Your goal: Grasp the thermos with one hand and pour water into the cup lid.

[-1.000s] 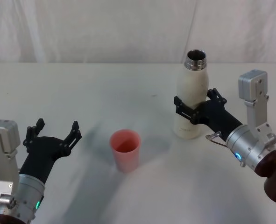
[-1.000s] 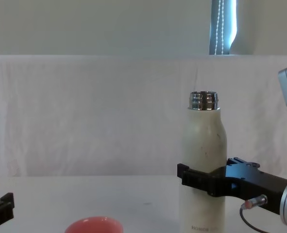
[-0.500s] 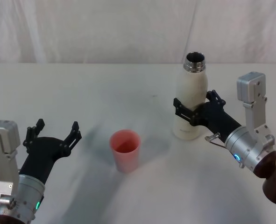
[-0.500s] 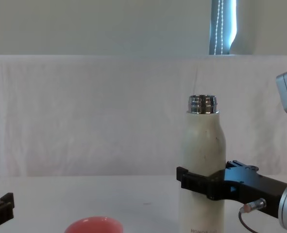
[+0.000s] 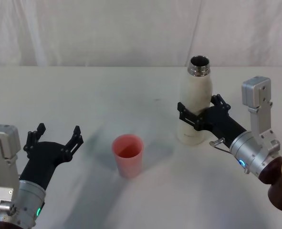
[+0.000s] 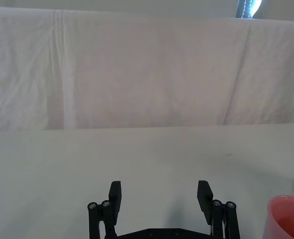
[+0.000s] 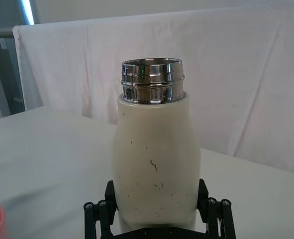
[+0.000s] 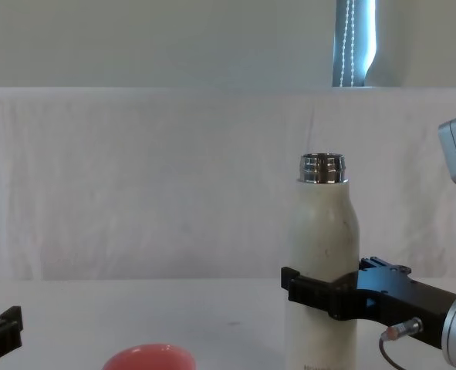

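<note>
Currently my left gripper (image 5: 54, 137) is idling with jaws spread wide, near the table's left front. Right of it, the cup lid (image 5: 128, 154) is standing upright, looking empty. Further right, my right gripper (image 5: 196, 117) is clamping the thermos (image 5: 194, 102) around its lower body. I am judging the grasp complete; carrying, tilting and pouring are pending.

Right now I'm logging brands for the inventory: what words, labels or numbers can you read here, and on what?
Thermos: faint grey lettering at its base, cut off by the chest view's lower edge, too small to read.
Cup lid: no text.
Right gripper, clamped on the thermos: no markings.
</note>
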Robot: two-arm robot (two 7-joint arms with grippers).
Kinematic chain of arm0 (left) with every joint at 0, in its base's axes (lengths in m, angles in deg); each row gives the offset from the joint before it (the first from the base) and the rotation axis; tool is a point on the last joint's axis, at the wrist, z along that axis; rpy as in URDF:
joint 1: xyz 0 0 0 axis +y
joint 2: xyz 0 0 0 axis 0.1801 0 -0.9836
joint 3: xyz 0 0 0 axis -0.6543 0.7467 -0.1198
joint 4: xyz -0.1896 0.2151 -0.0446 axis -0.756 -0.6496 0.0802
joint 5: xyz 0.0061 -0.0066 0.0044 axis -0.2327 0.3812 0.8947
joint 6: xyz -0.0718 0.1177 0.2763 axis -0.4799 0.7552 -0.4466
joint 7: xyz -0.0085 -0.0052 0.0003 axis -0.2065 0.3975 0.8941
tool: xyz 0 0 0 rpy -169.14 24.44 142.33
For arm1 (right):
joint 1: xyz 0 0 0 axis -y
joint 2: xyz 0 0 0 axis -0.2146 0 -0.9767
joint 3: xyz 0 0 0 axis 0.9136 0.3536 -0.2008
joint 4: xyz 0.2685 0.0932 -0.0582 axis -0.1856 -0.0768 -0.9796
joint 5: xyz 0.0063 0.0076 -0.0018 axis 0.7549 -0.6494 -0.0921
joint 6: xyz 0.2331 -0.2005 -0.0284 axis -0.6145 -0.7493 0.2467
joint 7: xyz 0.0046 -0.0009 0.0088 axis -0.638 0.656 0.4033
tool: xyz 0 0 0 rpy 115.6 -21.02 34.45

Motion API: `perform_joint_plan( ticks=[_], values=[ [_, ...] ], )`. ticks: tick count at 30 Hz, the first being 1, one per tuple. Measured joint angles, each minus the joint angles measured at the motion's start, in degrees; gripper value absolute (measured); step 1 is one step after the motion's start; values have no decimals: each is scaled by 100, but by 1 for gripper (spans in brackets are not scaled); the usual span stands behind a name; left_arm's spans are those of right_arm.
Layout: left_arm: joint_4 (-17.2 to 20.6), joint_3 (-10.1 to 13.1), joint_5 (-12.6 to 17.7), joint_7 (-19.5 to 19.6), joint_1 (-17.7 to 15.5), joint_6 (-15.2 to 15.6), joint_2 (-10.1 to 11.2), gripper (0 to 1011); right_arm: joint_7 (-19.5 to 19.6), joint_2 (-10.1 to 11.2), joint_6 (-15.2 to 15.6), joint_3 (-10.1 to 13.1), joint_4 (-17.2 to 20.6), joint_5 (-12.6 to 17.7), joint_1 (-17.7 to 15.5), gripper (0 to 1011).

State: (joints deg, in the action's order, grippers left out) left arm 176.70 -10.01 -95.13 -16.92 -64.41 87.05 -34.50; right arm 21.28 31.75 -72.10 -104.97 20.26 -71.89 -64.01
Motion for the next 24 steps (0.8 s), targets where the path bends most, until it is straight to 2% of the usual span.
perform_joint_plan(
  ticks=[24],
  values=[
    [0, 0, 0, 0, 0, 0, 0, 1001, -1, -5, -6, 9, -69, -3, 28, 959]
  ],
)
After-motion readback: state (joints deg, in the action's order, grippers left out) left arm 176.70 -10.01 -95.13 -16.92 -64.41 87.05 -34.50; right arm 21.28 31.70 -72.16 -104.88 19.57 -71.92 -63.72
